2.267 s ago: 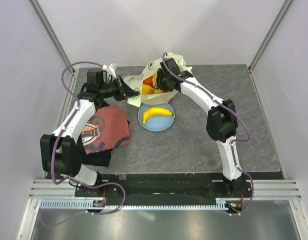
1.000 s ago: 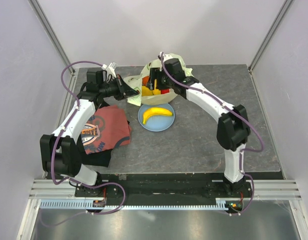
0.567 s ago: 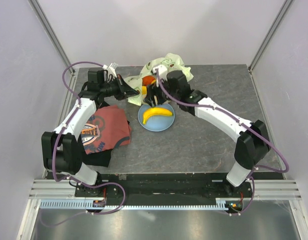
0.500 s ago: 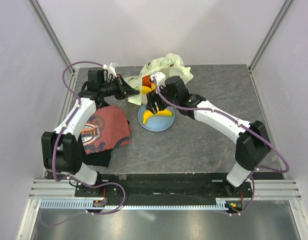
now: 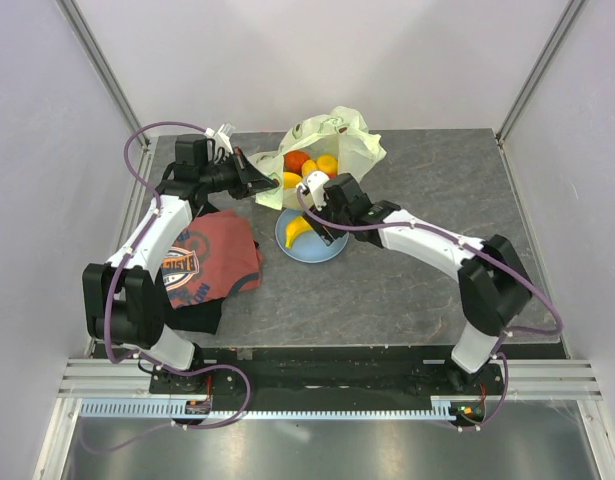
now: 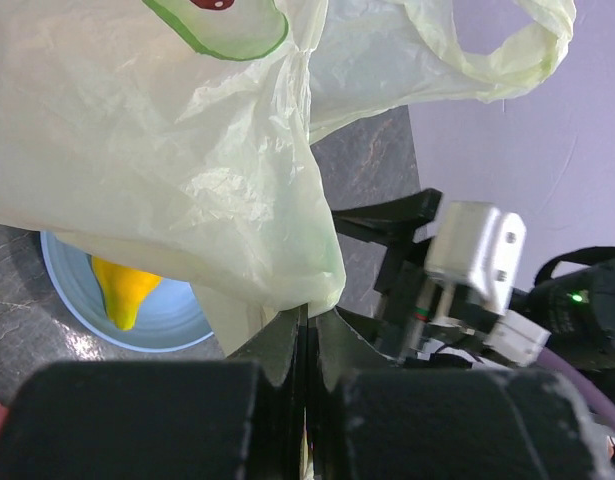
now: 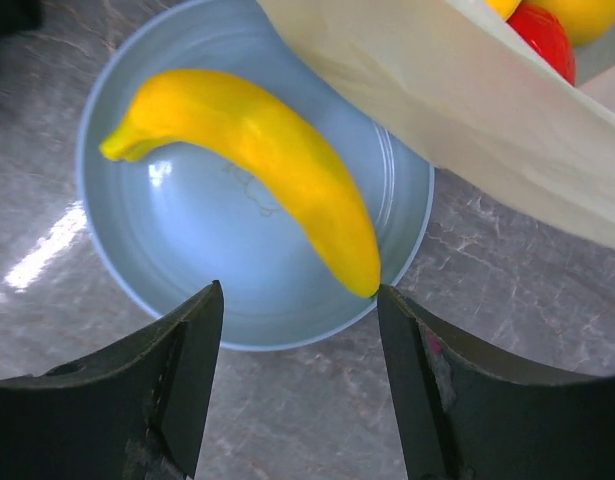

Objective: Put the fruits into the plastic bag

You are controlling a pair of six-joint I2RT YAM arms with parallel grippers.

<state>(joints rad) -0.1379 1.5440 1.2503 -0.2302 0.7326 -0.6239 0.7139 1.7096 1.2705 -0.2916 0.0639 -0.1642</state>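
Black fingers (image 7: pixel 192 340) of the right gripper (image 7: pixel 297 300) stand spread wide at the bottom of the wrist view, holding nothing. The banana (image 7: pixel 277 170) lies just above the gap between them, its blunt end close by the finger on the right of the frame. It is smooth, bright yellow and curved, and lies alone on a pale blue plate (image 7: pixel 187 240).

Just past the plate, at the upper right, the bag (image 7: pixel 467 110) overhangs its rim, with a red fruit (image 7: pixel 542 35) showing inside.

At the bottom centre of the left wrist view, the left gripper (image 6: pixel 305 335) is pinched tight on a fold of the bag's thin, crinkly, pale yellow-green plastic. From above, orange and yellow fruits (image 5: pixel 305 166) show in the bag's mouth at the upper middle.
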